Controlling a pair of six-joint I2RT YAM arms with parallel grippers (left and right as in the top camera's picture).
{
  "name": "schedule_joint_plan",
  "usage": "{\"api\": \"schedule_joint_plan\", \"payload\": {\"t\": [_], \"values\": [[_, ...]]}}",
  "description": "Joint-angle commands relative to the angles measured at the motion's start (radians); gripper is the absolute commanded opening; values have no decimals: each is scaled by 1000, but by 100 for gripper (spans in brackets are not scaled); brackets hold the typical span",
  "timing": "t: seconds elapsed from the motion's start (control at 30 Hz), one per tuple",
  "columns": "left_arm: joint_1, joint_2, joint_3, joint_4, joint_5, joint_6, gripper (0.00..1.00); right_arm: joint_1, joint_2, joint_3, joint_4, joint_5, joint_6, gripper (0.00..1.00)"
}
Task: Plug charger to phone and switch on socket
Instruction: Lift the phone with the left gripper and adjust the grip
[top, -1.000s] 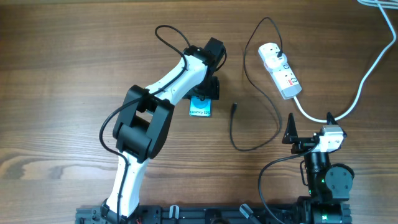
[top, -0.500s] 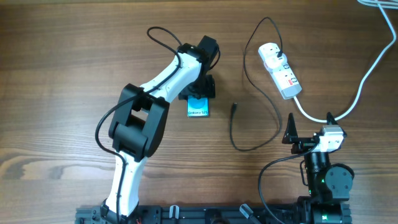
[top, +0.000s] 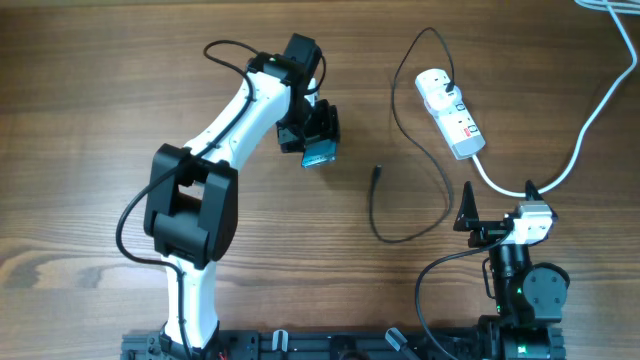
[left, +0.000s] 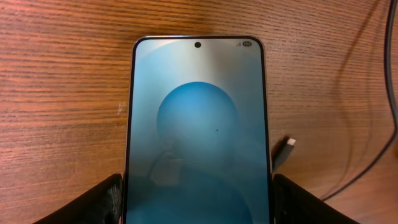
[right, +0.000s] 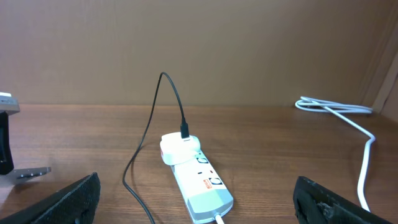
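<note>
Two arms: the left reaches out to the left of the socket (top: 452, 115); the right sits folded just below it.
Left gripper (top: 318, 143): clamped on the phone's long edges.
Phone (left: 198, 124): screen towards the wrist camera, well left of the socket; lifted clear of the table (top: 100, 100).
Right gripper (top: 498, 203): spread wide, holding nothing, facing the socket.
Charger (top: 373, 200): cable loops left from the socket; its plug tip (left: 285, 149) lies loose between socket and phone, apart from the phone.
White cord (top: 590, 120): curves away to the right of the socket.
</note>
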Motion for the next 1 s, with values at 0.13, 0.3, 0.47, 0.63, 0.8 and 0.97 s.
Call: {"api": "schedule_joint_plan", "payload": {"t": [0.13, 0.3, 0.47, 0.63, 0.8, 0.97], "values": [[-27, -30, -4, -21, -64, -10, 73, -5, -5, -2, 3, 6, -10, 100], [-111, -21, -45, -13, -177, -26, 73, -5, -5, -2, 3, 6, -10, 100], [-176, -20, -142, 63, -235, -63, 74, -5, -5, -2, 3, 6, -10, 100], [-198, -19, -217, 141, -245, -63, 74, -5, -5, -2, 3, 6, -10, 100], [-197, -19, -248, 172, -262, -63, 81, -5, -5, -2, 3, 6, -10, 100], [-198, -19, -248, 205, -271, -63, 91, -5, -5, -2, 3, 6, -10, 100]]}}
